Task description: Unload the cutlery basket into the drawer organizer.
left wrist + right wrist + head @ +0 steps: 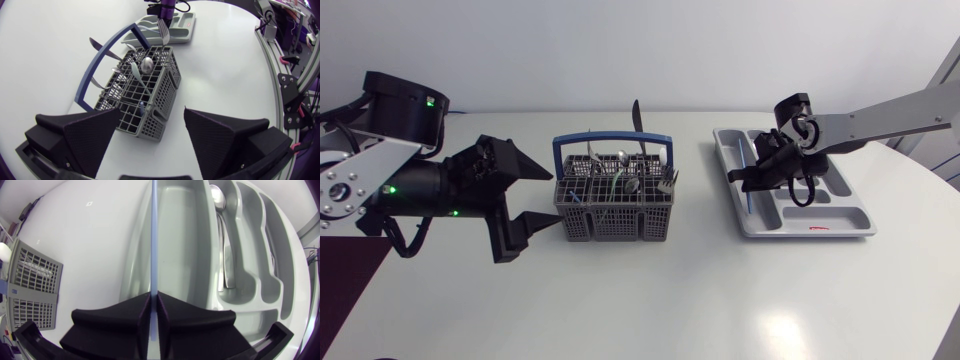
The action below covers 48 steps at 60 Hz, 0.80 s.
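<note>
White surface: cutlery basket (615,228) at centre frame, drawer organizer (840,228) at right. The right pincer (765,172), clamped on a thin blue utensil (153,240), hangs over the organizer's long side compartment, the utensil's axis running along it. The left pincer (555,197) gapes wide just left of the basket.

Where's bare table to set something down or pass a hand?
Free: the table strip between cutlery basket and drawer organizer, and the near side in front of both. Crowded: basket's left side, where the left arm holds its jaws open; over the organizer, where the right arm grips a blue-handled utensil.
</note>
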Each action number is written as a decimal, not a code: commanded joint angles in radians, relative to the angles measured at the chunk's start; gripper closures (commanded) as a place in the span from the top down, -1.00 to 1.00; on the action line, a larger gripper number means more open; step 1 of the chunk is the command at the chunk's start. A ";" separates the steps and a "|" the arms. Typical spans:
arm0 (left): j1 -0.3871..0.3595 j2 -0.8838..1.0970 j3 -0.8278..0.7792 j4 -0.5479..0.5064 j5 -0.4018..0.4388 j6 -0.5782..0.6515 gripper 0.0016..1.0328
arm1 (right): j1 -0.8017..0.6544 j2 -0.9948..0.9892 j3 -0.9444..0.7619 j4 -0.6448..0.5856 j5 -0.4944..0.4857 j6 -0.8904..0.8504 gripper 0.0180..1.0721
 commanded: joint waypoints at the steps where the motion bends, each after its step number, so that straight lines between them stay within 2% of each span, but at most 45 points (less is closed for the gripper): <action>1: -0.013 -0.012 -0.036 0.033 -0.014 0.015 0.91 | -0.009 0.027 0.026 -0.018 0.016 0.027 -0.63; 2: -0.013 -0.012 -0.037 0.037 -0.014 0.014 0.91 | -0.009 0.027 0.026 -0.018 0.016 0.027 -0.59; 3: -0.015 -0.012 -0.040 0.045 -0.014 0.012 0.91 | -0.009 0.027 0.026 -0.018 0.016 0.027 -0.46; 7: -0.016 -0.012 -0.054 0.072 -0.017 0.009 0.91 | -0.009 0.020 0.019 -0.020 0.016 0.025 -0.16; 11: -0.029 -0.004 -0.071 0.105 -0.034 0.009 0.90 | -0.012 0.004 0.009 -0.018 0.016 0.025 0.31; 15: -0.041 0.016 -0.085 0.149 -0.060 0.009 0.90 | -0.011 -0.025 -0.014 -0.007 0.016 0.022 0.60; 25: -0.042 0.075 -0.074 0.200 -0.064 0.009 0.88 | 0.025 -0.151 -0.119 0.036 0.016 0.005 0.64; 33: -0.042 0.131 -0.065 0.247 -0.070 0.009 0.77 | 0.075 -0.292 -0.215 0.048 0.017 -0.012 0.64; 39: -0.047 0.160 -0.057 0.269 -0.070 0.006 0.76 | 0.106 -0.356 -0.257 0.052 0.017 -0.016 0.64; 43: -0.050 0.184 -0.053 0.287 -0.070 0.006 0.66 | 0.141 -0.418 -0.295 0.054 0.017 -0.021 0.64; 48: -0.049 0.203 -0.045 0.306 -0.070 -0.002 0.66 | 0.175 -0.459 -0.324 0.054 0.017 -0.021 0.64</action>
